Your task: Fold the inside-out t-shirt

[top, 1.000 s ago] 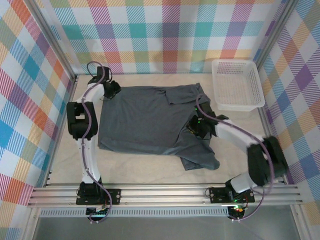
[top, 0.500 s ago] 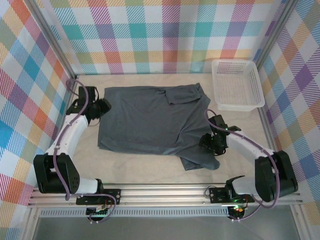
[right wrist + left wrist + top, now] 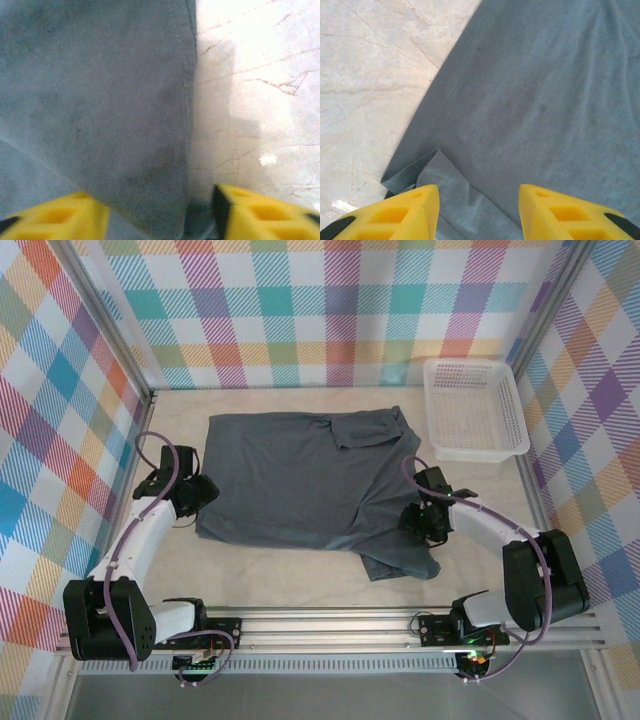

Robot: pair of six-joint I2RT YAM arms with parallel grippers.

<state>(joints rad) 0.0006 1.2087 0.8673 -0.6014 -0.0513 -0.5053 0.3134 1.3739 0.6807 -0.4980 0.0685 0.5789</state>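
Midway through fold: t-shirt [image 3: 300, 480] lies flat on counter [image 3: 300, 575], upper right part doubled over, loose flap trailing off near right corner. Left tool [image 3: 200, 492] sits at shirt's near left corner, spread, nothing pinched. Right tool [image 3: 420, 518] straddles right hem, likewise spread and empty. Step in hand, by the look: lining up fresh grips on both sides. Next move calls for closing on hem layers, then lifting both sides together so cloth folds without bunching.
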